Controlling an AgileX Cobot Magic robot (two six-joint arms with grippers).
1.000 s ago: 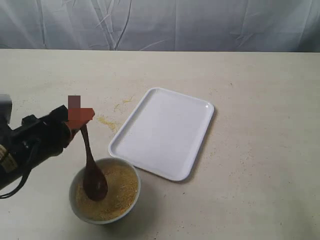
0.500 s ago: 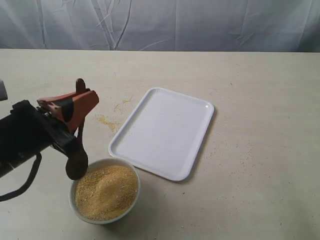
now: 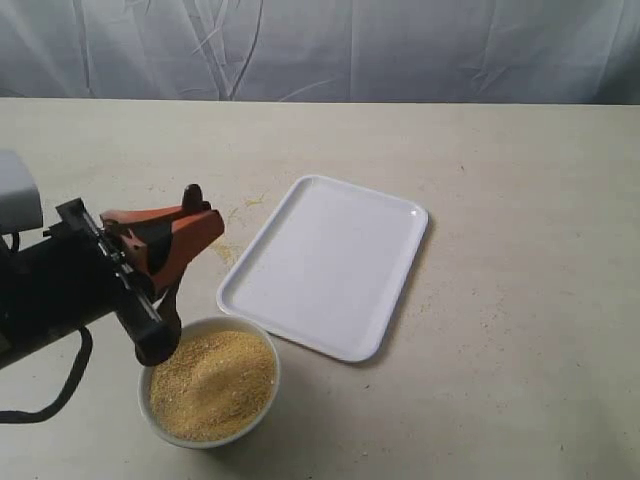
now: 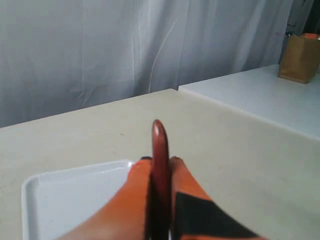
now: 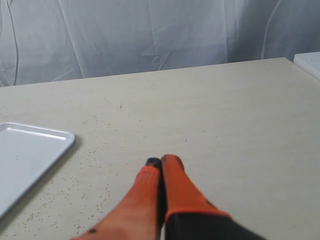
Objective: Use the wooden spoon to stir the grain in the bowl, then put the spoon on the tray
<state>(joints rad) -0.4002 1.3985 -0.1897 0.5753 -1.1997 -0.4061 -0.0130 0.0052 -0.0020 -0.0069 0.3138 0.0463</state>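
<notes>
the wooden spoon (image 4: pixel 159 150) is dark polished wood with a glossy sheen – the tray (image 3: pixel 330 265) smooth white plastic. the grain (image 3: pixel 212 385) looks sandy and rough, the table (image 3: pixel 520 200) matt, the backdrop (image 3: pixel 400 50) creased cloth.

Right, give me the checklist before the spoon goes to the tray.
1. Grip: left gripper shut on the wooden spoon: ok.
2. Scoop lifted out of the grain, hanging by the rim of the bowl: ok.
3. Tray bare where the spoon should land: ok.
4. Right gripper shut, empty, off the tray: ok.
5. Scoop free of clinging grain: cannot tell.
6. Table clean: spilled granules lie beside the tray: not ok.
</notes>
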